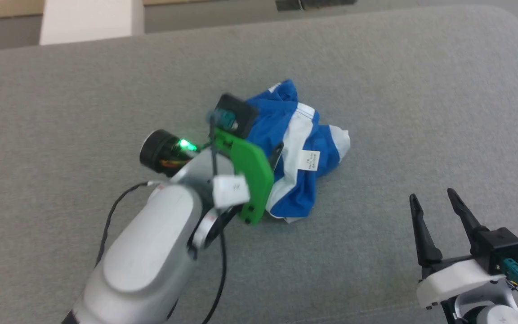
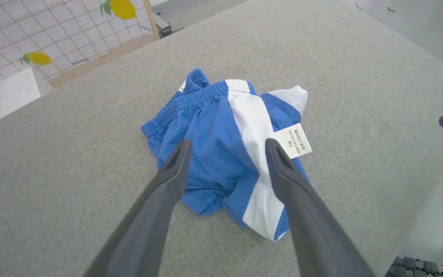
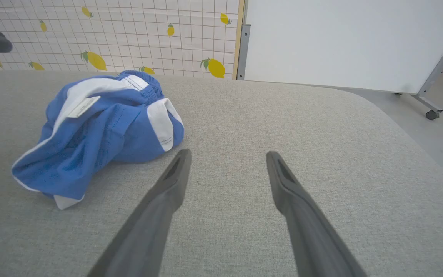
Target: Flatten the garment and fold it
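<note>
At mid-desk (image 1: 376, 67) the garment (image 1: 299, 153) lies bunched. Our left gripper (image 2: 227, 143) hovers over it, fingers apart; our right gripper (image 1: 432, 195) sits near right, fingers apart. We should pinch one waistband (image 2: 198, 96) layer, then spread.

Your head view looks steeply down on the grey cushion (image 1: 376, 90). Both wrist views (the left closer, the right lower) share with it the crumpled garment (image 2: 214, 154).

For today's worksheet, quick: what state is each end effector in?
Left end effector: open, over the shorts, empty.
Right end effector: open, empty, apart from the shorts.
</note>
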Controlling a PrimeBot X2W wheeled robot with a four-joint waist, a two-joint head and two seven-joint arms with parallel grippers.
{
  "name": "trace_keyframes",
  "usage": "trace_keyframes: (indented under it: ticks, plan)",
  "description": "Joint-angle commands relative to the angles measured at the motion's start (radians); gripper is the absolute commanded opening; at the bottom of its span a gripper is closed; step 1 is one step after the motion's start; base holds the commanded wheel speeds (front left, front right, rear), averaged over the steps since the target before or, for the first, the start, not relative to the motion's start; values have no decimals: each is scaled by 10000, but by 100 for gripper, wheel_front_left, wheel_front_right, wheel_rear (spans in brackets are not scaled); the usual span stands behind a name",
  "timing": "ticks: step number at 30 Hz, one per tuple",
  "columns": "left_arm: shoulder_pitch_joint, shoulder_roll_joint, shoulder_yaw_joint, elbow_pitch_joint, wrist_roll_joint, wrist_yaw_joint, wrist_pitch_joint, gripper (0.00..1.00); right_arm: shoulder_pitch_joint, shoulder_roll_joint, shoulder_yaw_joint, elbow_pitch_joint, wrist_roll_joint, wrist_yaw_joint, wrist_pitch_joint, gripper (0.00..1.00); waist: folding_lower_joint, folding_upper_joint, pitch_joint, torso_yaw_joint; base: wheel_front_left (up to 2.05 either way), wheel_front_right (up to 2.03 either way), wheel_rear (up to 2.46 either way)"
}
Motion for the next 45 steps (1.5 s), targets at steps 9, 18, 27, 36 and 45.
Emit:
trace_keyframes:
  ticks: [9,18,27,36,45]
  plan:
    - [-1916,-966,-168,1831,-479,-247,969,100,-574,28,305,480,248,-15,-501,100,0,-1,1310,-1090,0,0,0]
    - [-2517,-336,-987,3169,1036,131,1145,100,-797,28,516,817,408,-15,-701,100,0,-1,1463,-1214,0,0,0]
    - [-2144,-920,-400,2973,197,145,-531,0,-733,28,634,1140,313,-15,-662,100,0,-1,750,-893,0,0,0]
    - [-1827,-1429,1137,2321,-420,1598,-3055,0,-488,28,527,995,53,-15,-257,100,0,-1,-427,-159,0,0,0]
    - [641,-300,2532,2719,-700,2777,-3938,0,-309,28,494,658,235,-15,-35,100,0,-1,-414,785,0,0,0]
